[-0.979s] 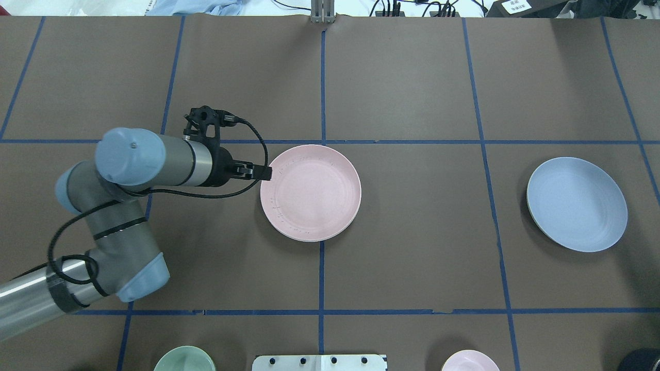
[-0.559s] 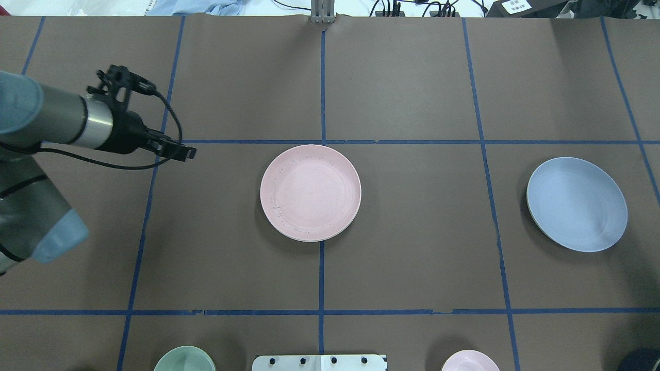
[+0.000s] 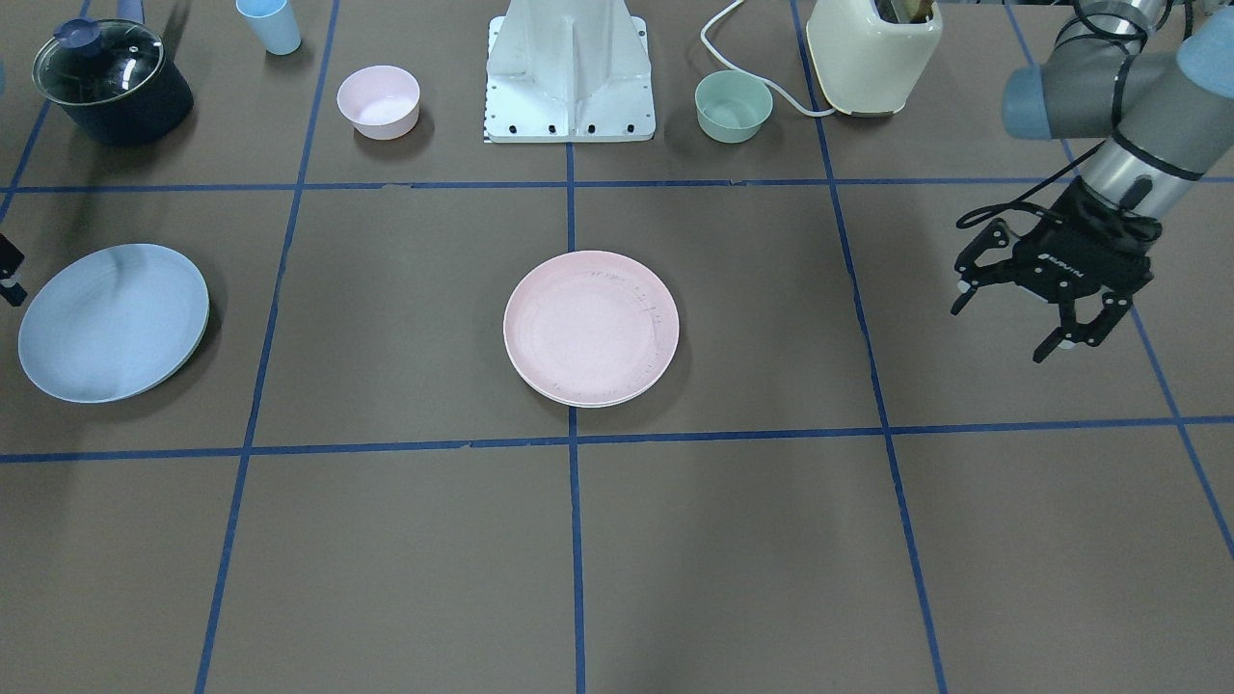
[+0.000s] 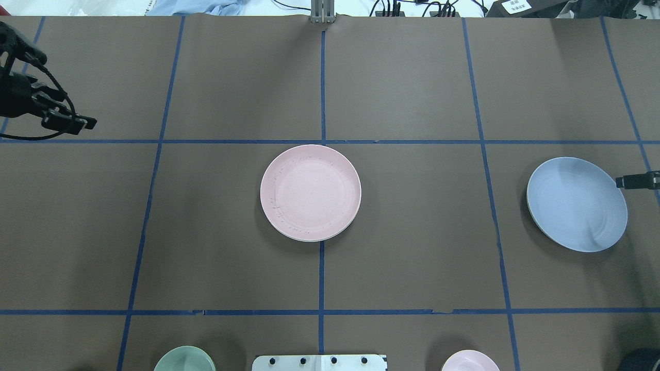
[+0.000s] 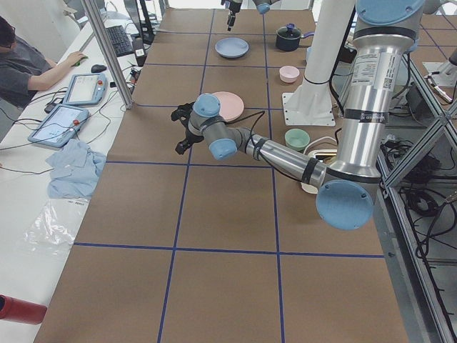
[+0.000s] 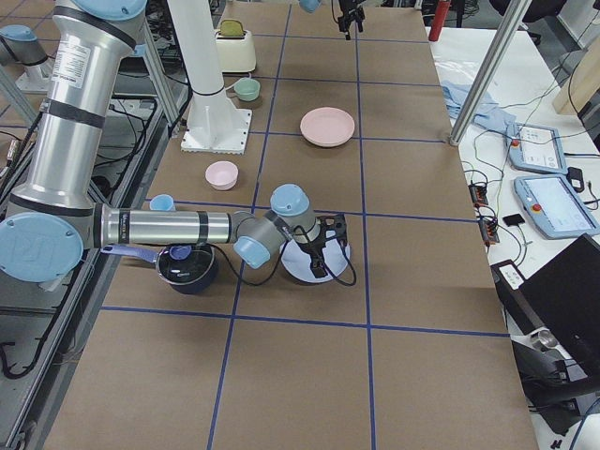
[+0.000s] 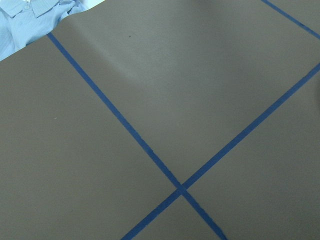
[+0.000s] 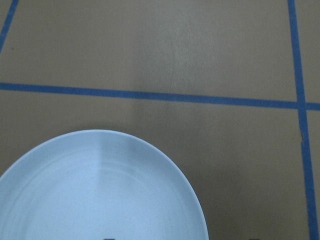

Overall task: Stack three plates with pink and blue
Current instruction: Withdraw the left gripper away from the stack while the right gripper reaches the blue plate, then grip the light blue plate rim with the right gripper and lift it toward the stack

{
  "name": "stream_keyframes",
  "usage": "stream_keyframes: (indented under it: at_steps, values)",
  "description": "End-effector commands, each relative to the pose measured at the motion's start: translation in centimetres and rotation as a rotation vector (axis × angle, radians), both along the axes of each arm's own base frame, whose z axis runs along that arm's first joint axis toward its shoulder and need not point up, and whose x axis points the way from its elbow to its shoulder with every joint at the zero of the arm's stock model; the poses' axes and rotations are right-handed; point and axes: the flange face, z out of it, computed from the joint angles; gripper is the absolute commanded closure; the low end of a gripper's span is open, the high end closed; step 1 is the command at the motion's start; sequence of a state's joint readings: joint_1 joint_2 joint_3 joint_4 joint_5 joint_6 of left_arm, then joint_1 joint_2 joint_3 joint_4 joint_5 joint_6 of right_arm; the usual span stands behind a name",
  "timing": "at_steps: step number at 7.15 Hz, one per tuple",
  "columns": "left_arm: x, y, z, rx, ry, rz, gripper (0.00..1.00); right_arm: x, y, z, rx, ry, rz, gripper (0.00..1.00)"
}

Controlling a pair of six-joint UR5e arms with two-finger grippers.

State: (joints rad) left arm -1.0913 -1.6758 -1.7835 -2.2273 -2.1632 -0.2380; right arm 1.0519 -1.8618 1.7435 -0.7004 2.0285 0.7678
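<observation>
The round, shallow pink plate (image 4: 310,192) with tiny dark specks lies flat in the middle of the counter (image 4: 412,268); the smooth blue plate (image 4: 576,204) lies well apart on the robot's right. The left tool (image 3: 1003,331) hangs spread apart, far from both. The right tool (image 4: 637,181) is at the blue plate's edge, open and holding nothing yet.

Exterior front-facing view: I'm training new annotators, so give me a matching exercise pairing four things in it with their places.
Things:
1. pink plate
2. blue plate
3. green bowl
4. left end effector

Places:
A. view's right side, jaws open
B. centre of the view
C. top of the view
D. view's left edge

Pairs: 1-B, 2-D, 3-C, 4-A
</observation>
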Motion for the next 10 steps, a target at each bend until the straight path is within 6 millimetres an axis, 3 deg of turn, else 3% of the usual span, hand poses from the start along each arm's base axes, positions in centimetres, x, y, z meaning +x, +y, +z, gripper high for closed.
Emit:
stream_keyframes:
  at_steps: [1,2,3,6,8,10]
  values:
    - [-1.3,0.0,0.7,0.013,-0.012,0.002,0.0,-1.7,2.2,4.9,0.024,-0.011,-0.013,0.18]
    - [-1.3,0.0,0.8,0.012,-0.012,0.002,0.0,-1.7,2.6,6.1,0.043,-0.015,-0.012,0.2]
    - [-1.3,0.0,0.8,0.012,-0.012,0.002,0.0,-2.0,2.9,7.0,0.03,-0.005,-0.022,0.38]
    - [-1.3,0.0,0.8,0.011,-0.012,0.001,0.0,-2.5,2.9,7.0,0.02,-0.011,-0.02,1.0]
    - [-1.3,0.0,0.8,0.01,-0.011,0.002,0.0,-2.9,2.2,5.5,0.034,-0.04,-0.017,1.0]
    - [-1.2,0.0,0.8,0.004,-0.008,0.0,0.0,-4.5,0.0,-2.1,0.078,-0.171,0.051,1.0]
